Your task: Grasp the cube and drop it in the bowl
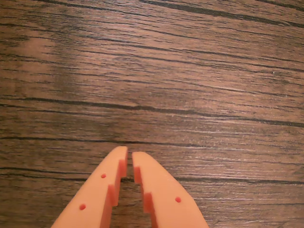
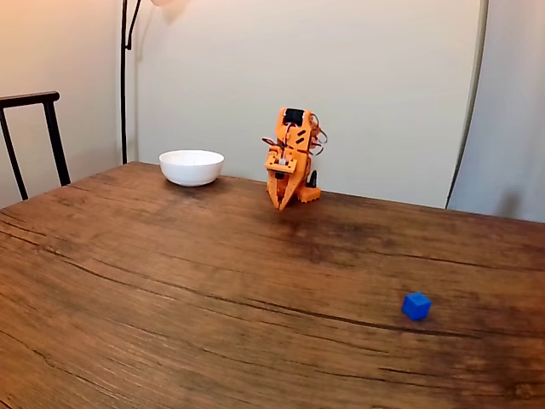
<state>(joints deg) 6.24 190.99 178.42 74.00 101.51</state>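
Far back, jaws [image 1: 129, 156] nearly pressed together, empty; cube [image 2: 415, 306] near front-right edge; bowl [image 2: 192, 167] back-left.

The small, bright blue solid cube [image 2: 415, 306] sits on the dark wood-grain desk [image 2: 170, 290] toward the right of the fixed view, nearer the camera than anything else on it. It rests flat on one face, turned so that one vertical edge seems to face the camera, though it is too small there to be sure. Its faces look plain. The smooth, round, shallow white bowl [image 2: 192, 167] stands upright near the far edge of the desk, on the left of the same view, its opening upward. Cube and bowl lie well apart.
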